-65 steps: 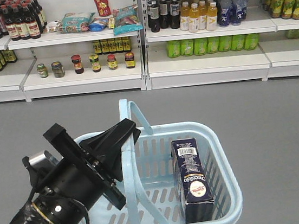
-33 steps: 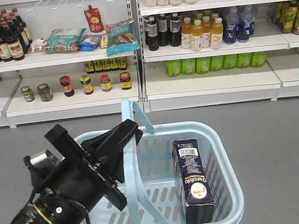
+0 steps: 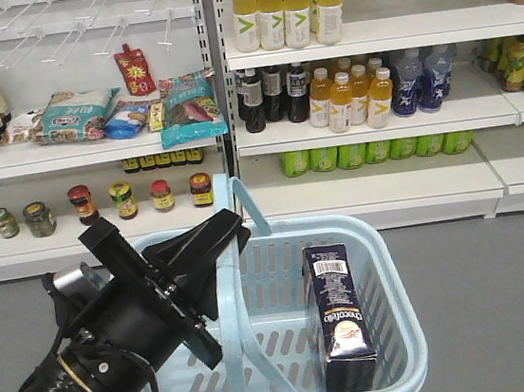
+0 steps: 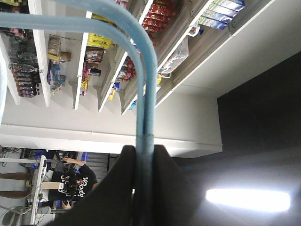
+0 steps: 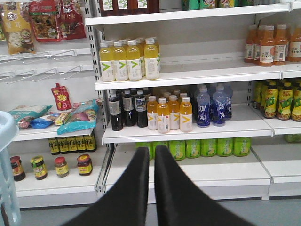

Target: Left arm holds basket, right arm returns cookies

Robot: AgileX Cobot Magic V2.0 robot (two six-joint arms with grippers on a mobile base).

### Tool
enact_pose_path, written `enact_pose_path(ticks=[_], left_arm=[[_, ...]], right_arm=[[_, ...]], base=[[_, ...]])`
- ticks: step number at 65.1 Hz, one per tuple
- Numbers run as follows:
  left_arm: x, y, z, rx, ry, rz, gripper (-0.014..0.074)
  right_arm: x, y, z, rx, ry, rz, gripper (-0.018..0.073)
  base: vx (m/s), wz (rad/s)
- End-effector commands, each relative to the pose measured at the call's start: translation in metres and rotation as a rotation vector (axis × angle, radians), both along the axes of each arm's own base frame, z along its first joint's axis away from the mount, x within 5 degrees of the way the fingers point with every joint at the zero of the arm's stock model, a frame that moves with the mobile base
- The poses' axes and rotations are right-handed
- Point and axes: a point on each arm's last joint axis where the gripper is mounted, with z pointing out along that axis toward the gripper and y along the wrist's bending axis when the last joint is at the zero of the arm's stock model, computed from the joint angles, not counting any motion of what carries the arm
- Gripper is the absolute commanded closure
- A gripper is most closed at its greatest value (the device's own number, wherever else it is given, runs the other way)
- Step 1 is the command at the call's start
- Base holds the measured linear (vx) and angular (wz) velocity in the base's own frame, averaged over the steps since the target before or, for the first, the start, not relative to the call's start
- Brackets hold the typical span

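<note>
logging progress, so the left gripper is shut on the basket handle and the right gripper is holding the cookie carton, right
No. The left gripper is shut on the basket handle, but the right gripper is shut on nothing in the right wrist view; the cookie carton stands in the basket, front view.

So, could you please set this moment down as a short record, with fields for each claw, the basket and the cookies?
left claw: shut on the handle, gripping it near the top of the hoop
right claw: shut, holding nothing, pointed at the shelves
basket: light blue, hanging from the left claw
cookies: dark carton standing upright inside the basket on its right side, barcode end up
task state: cookies not yet picked up
</note>
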Motion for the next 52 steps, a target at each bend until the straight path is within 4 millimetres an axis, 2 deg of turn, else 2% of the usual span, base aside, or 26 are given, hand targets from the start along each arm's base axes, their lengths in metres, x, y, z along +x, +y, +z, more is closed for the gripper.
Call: enact_pose_path(ticks=[1, 52], left_arm=[[-0.0077, 0.0075, 0.0409, -0.248, -0.243, 0.003, 0.0599], [-0.0077, 0.0075, 0.0409, -0.248, -0.243, 0.003, 0.0599]], right_arm=[[-0.0002, -0.0001, 0.0011, -0.013, -0.066, -0.003, 0.0565], [-0.0002, -0.0001, 0.0011, -0.013, -0.066, -0.003, 0.0565]], base=[[0.48, -0.08], [0.44, -0.04]])
